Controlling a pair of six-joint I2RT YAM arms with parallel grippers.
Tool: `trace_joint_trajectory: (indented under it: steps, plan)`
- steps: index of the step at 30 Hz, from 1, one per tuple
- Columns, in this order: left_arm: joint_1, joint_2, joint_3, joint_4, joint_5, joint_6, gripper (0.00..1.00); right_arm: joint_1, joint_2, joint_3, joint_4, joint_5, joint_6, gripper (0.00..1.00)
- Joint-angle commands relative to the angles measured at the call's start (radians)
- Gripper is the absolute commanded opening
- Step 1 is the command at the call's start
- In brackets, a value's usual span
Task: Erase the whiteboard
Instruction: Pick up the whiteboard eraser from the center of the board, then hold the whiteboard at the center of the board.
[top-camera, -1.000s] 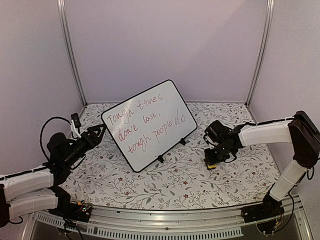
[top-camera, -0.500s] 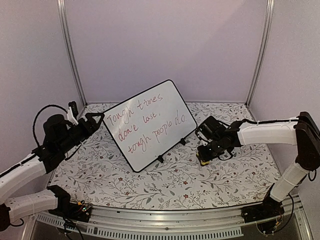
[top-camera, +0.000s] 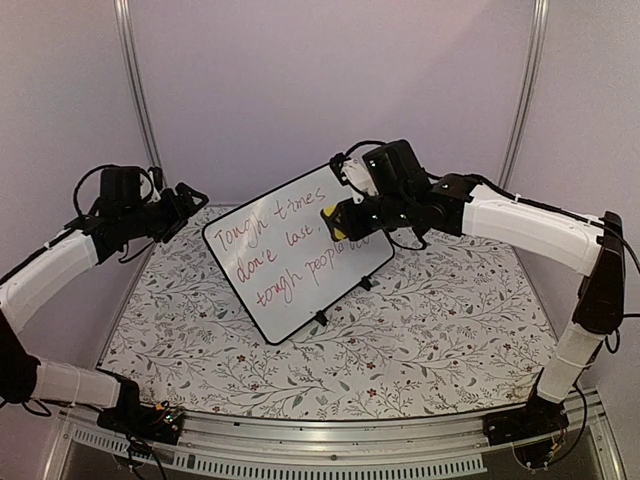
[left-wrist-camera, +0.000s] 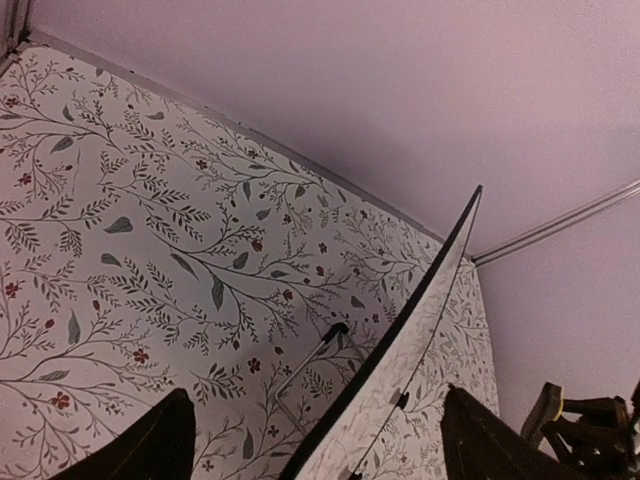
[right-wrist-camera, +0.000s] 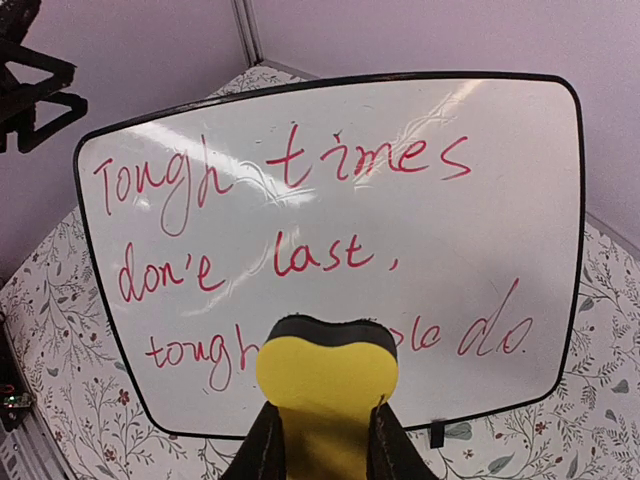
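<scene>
The whiteboard (top-camera: 290, 250) leans back on small black feet, red handwriting across its face (right-wrist-camera: 400, 230). My right gripper (top-camera: 342, 218) hovers in front of the board's right half, shut on a yellow eraser (right-wrist-camera: 325, 375) with a black felt pad (top-camera: 328, 214). The pad faces the bottom line of writing; I cannot tell whether it touches. My left gripper (top-camera: 192, 203) is raised beside the board's upper left corner, open. In the left wrist view the board's black edge (left-wrist-camera: 420, 300) runs up between my left gripper's (left-wrist-camera: 320, 450) dark fingers, apart from both.
A floral-patterned cloth (top-camera: 400, 330) covers the table. Lilac walls and metal corner posts (top-camera: 140, 100) close in the back and sides. The board's wire stand (left-wrist-camera: 300, 370) rests on the cloth behind it.
My right arm lifted the eraser off the table at the right and swung it up to the board's face. The left arm rose toward the board's upper left corner, its jaws widening.
</scene>
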Motion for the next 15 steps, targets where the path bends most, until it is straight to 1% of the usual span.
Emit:
trace_joint_trajectory:
  steps: [1, 4, 6, 8, 13, 15]
  plan:
    - [0.043, 0.084, 0.074, -0.053, 0.188, 0.103, 0.83, 0.041, 0.097, 0.141, 0.007, -0.045, -0.068, 0.22]
    - [0.068, 0.15, 0.117, -0.068, 0.252, 0.157, 0.8, 0.066, 0.144, 0.215, -0.009, -0.053, -0.087, 0.22]
    - [0.078, 0.178, 0.126, -0.056, 0.298, 0.181, 0.76, 0.078, 0.163, 0.245, -0.015, -0.059, -0.094, 0.22]
    - [0.078, 0.192, 0.125, -0.036, 0.333, 0.203, 0.74, 0.09, 0.179, 0.271, -0.025, -0.059, -0.099, 0.23]
    - [0.078, 0.218, 0.11, 0.0, 0.423, 0.258, 0.67, 0.119, 0.215, 0.285, -0.018, -0.043, -0.101, 0.23]
    - [0.076, 0.225, 0.096, 0.018, 0.439, 0.26, 0.6, 0.136, 0.226, 0.287, -0.008, -0.023, -0.1, 0.23]
